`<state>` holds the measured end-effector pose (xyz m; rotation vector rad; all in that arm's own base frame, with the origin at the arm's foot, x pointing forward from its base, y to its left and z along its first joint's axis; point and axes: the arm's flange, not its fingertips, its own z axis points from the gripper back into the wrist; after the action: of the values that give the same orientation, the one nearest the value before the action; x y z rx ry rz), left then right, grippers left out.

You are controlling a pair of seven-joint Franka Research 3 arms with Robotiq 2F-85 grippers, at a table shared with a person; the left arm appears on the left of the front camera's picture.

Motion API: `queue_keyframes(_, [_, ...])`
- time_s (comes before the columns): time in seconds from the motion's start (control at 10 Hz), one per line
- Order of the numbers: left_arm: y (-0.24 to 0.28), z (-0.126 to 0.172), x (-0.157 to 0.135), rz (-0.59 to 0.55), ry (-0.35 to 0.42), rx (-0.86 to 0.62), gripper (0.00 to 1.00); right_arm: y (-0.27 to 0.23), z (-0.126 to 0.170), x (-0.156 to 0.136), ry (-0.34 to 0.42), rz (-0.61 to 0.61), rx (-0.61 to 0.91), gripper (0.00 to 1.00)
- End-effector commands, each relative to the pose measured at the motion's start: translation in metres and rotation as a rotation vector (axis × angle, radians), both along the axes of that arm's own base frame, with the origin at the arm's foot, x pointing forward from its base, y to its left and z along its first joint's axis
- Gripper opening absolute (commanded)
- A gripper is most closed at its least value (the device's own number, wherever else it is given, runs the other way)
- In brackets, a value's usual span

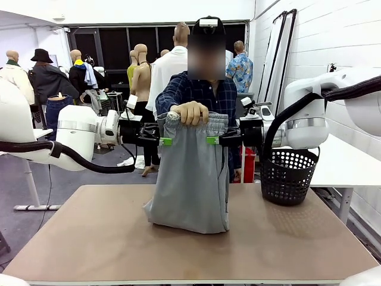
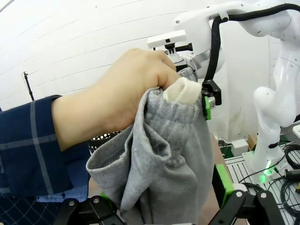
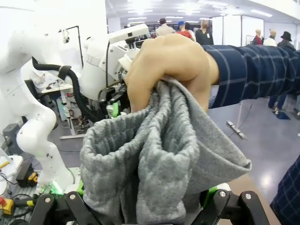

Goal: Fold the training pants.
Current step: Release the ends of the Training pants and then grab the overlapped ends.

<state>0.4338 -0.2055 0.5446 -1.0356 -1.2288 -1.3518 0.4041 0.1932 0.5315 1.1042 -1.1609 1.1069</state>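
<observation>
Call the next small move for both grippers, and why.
Probably close both grippers on the waistband. The person's hand holds the training pants up by it, their lower end resting on the table. The left gripper and right gripper stand open at either side, and each wrist view shows grey fabric between the fingers.

Site type: robotics laboratory within a large open hall. Indicators: white left arm (image 1: 77, 134) and white right arm (image 1: 309, 113) reaching in over a brown tabletop (image 1: 89, 238); cables (image 2: 288, 157) and an equipment box (image 2: 241, 146) beside an arm base (image 2: 267, 161); painted white block wall (image 2: 70, 42); grey floor (image 3: 267, 140); ceiling strip lights (image 3: 140, 5).
</observation>
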Motion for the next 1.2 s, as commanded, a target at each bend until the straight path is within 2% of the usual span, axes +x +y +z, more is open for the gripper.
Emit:
queue_keyframes(0.0, [0.001,0.005,0.005,-0.026,0.022,-0.008,1.00,0.010,-0.003,0.010,-0.055,-0.035,0.023,1.00])
queue_keyframes(0.2, [-0.002,0.007,0.007,-0.023,0.042,-0.019,1.00,0.010,0.001,0.017,-0.093,-0.005,0.010,1.00])
queue_keyframes(0.4, [-0.004,0.008,0.012,-0.027,0.064,-0.018,1.00,0.015,0.004,0.021,-0.089,0.027,0.006,1.00])
queue_keyframes(0.8, [-0.016,0.014,0.023,-0.070,0.109,-0.008,1.00,0.023,0.008,0.025,0.014,0.139,0.018,1.00])
queue_keyframes(1.1, [-0.022,0.019,0.019,-0.061,0.146,0.000,1.00,0.025,0.008,0.030,0.020,0.112,0.006,1.00])
